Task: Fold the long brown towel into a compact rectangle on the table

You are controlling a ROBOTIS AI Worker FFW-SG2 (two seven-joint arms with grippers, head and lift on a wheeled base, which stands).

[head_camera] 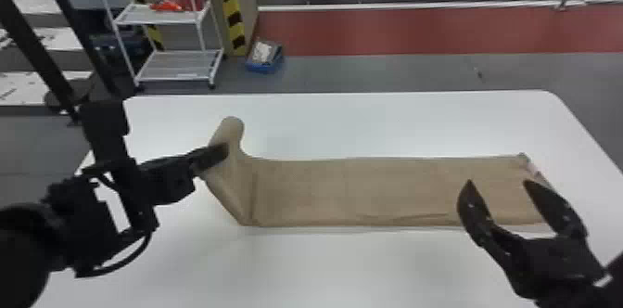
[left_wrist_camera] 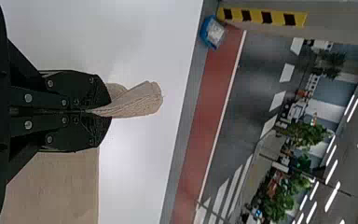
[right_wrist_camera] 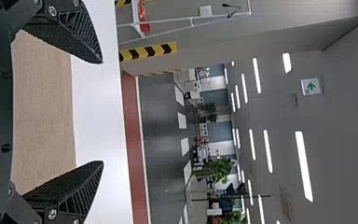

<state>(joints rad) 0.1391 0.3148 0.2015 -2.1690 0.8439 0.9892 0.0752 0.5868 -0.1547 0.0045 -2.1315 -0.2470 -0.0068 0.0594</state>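
The brown towel [head_camera: 371, 189] lies lengthwise across the table, with its left end lifted and curled over. My left gripper [head_camera: 225, 151] is shut on that raised end. In the left wrist view, a folded bit of towel [left_wrist_camera: 142, 100] sticks out past the closed tips of my left gripper [left_wrist_camera: 107, 112]. Over the towel's right part my right gripper [head_camera: 498, 182] stands open, holding nothing. In the right wrist view, the towel [right_wrist_camera: 44, 112] stretches behind the widely parted fingers of my right gripper [right_wrist_camera: 102, 112].
The white table [head_camera: 324, 265] extends around the towel on all sides. Beyond its far edge, a white wheeled shelf rack [head_camera: 178, 68] stands on the floor at the left, with a blue box [head_camera: 265, 55] beside it.
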